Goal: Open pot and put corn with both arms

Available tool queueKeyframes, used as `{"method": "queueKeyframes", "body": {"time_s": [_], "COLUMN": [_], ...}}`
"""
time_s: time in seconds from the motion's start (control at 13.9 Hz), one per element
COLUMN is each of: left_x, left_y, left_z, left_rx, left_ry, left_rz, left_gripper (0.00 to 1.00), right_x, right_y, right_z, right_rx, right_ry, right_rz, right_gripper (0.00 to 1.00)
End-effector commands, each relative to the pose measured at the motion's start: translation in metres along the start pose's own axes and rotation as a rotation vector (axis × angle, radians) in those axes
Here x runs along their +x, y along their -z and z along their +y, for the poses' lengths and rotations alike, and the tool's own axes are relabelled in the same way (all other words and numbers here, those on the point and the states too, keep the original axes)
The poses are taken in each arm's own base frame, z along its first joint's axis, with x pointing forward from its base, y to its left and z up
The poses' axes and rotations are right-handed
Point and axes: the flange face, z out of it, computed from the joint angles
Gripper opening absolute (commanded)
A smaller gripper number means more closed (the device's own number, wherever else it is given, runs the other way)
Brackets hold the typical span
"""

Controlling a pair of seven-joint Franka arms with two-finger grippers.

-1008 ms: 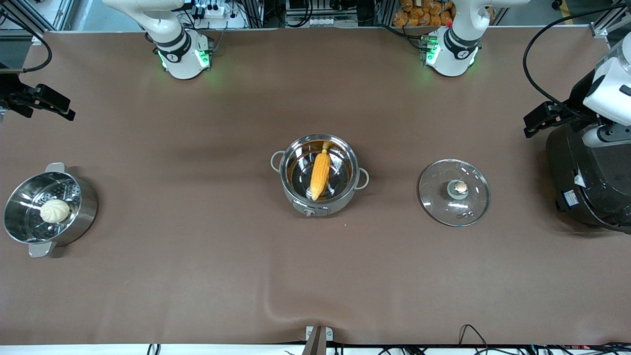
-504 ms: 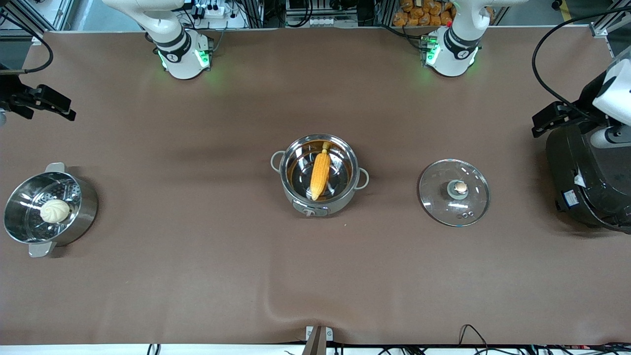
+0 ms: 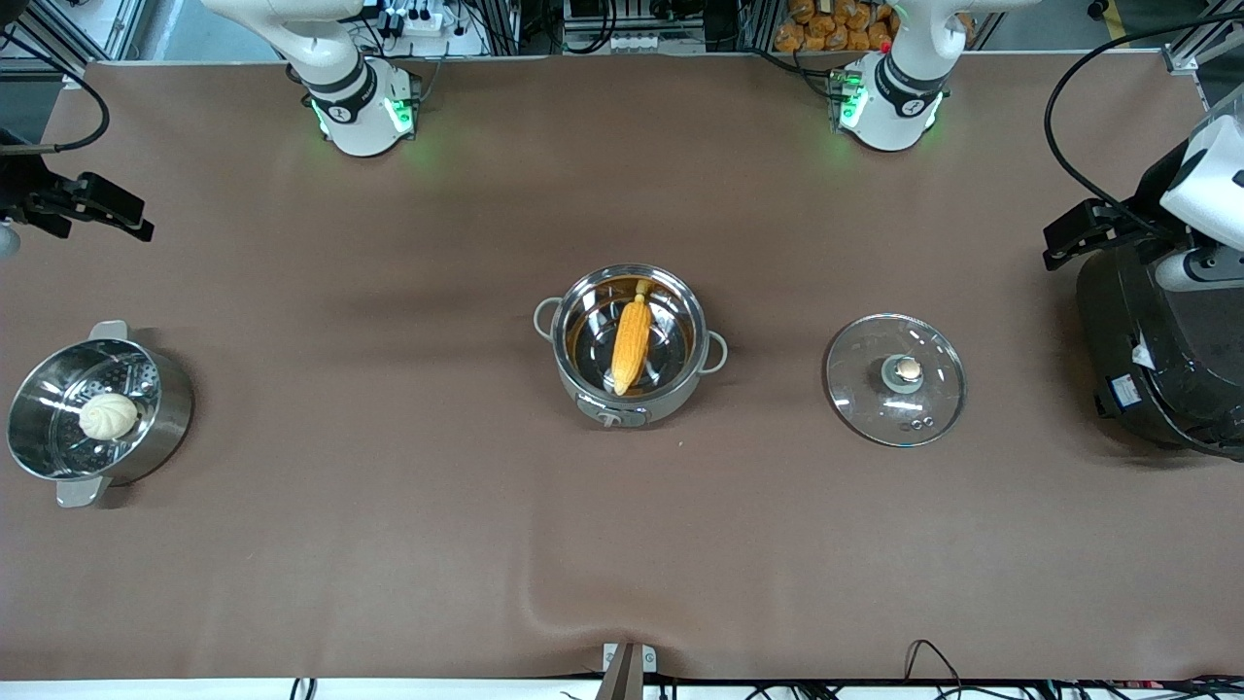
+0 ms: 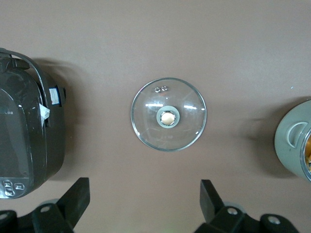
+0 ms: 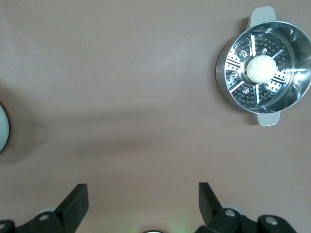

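Note:
The steel pot stands open in the middle of the table. The yellow corn lies inside it, stem tip toward the robots. The glass lid lies flat on the table beside the pot, toward the left arm's end; it also shows in the left wrist view. My left gripper is open and empty, up over the table by the rice cooker; its fingertips show in the left wrist view. My right gripper is open and empty, up over the right arm's end of the table.
A big black rice cooker stands at the left arm's end. A steel steamer pot holding a white bun stands at the right arm's end, seen in the right wrist view. The brown cloth has a ridge at its near edge.
Both grippers have shifted only slightly at the table's ends. The pot, corn and lid have not moved.

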Motion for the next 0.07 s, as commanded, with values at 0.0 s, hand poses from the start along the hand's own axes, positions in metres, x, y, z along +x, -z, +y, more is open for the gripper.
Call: {"method": "queueKeyframes", "body": {"time_s": [0.0], "left_x": [-0.0066], "left_y": [0.0064], "left_z": [-0.001], "left_rx": [-0.015], "left_ry": [-0.012], "left_rz": [-0.003], "left_gripper": [1.0], "right_x": [-0.0007], "right_y": [0.0021], "right_z": [0.0051], "right_rx": [0.019], "right_ry": [0.007], "right_rz": [0.005], "right_gripper": [1.0]}}
